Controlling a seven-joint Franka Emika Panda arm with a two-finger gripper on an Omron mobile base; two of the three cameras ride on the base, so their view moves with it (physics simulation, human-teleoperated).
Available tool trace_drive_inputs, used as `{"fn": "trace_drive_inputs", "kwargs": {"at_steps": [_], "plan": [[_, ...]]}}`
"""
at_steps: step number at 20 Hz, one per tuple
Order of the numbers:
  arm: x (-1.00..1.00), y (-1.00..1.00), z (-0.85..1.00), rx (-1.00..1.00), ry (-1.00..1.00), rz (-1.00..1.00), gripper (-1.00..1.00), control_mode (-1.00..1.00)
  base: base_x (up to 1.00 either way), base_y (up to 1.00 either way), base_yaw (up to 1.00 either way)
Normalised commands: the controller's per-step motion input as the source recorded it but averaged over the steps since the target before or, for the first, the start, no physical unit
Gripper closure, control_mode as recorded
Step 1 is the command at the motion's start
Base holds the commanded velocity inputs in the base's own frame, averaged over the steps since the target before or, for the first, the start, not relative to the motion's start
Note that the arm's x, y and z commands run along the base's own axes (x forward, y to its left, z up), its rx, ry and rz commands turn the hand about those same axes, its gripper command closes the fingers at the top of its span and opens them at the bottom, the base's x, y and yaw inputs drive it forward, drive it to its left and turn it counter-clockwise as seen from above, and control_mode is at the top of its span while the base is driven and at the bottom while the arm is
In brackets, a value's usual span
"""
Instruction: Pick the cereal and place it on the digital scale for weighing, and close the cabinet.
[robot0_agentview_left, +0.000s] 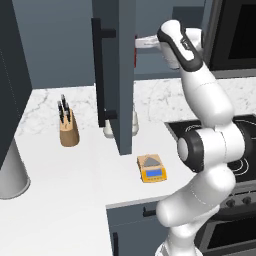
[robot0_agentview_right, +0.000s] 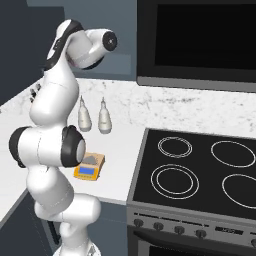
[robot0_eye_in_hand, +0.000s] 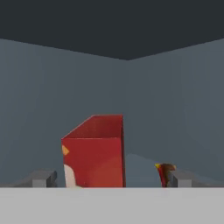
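The cereal (robot0_eye_in_hand: 96, 151), a red box with a pale picture low on its front, stands inside the cabinet on the shelf. My gripper (robot0_eye_in_hand: 111, 179) is open, its fingertips (robot0_eye_in_hand: 42, 178) low on either side of the box, which sits nearer the left one. In the left base view the hand reaches into the cabinet behind its open door (robot0_agentview_left: 122, 75), and a red sliver of the cereal (robot0_agentview_left: 136, 50) shows at the door's edge. The digital scale (robot0_agentview_left: 151, 169), orange-yellow with a grey plate, lies bare on the counter below the door (robot0_agentview_right: 90, 167).
A small red item (robot0_eye_in_hand: 165, 173) sits by the right fingertip. The door's black bar handle (robot0_agentview_left: 101, 75) faces left. Two pale shakers (robot0_agentview_right: 84, 117) stand at the wall. A knife block (robot0_agentview_left: 68, 129) stands on the left counter, and a black stove (robot0_agentview_right: 200, 170) lies to the right.
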Motion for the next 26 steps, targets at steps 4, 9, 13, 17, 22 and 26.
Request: {"fn": "trace_drive_inputs", "kwargs": {"at_steps": [4,9,13,17,22,26], "plan": [[0.29,0.22,0.0,-0.04,0.0,0.0,-1.0,-1.0,0.0,0.0,0.0],[0.19,0.5,0.0,-0.11,0.0,-0.02,-1.0,-1.0,0.0,0.0,0.0],[0.12,0.53,0.0,-0.12,0.0,-0.03,-1.0,-1.0,0.0,0.0,0.0],[0.0,0.39,0.0,-0.08,0.0,-0.01,-1.0,-1.0,0.0,0.0,0.0],[-0.12,0.18,0.0,-0.01,-0.03,0.0,-1.0,-1.0,0.0,0.0,0.0],[-0.22,0.13,0.0,0.0,-0.07,0.0,-1.0,-1.0,0.0,0.0,0.0]]}}
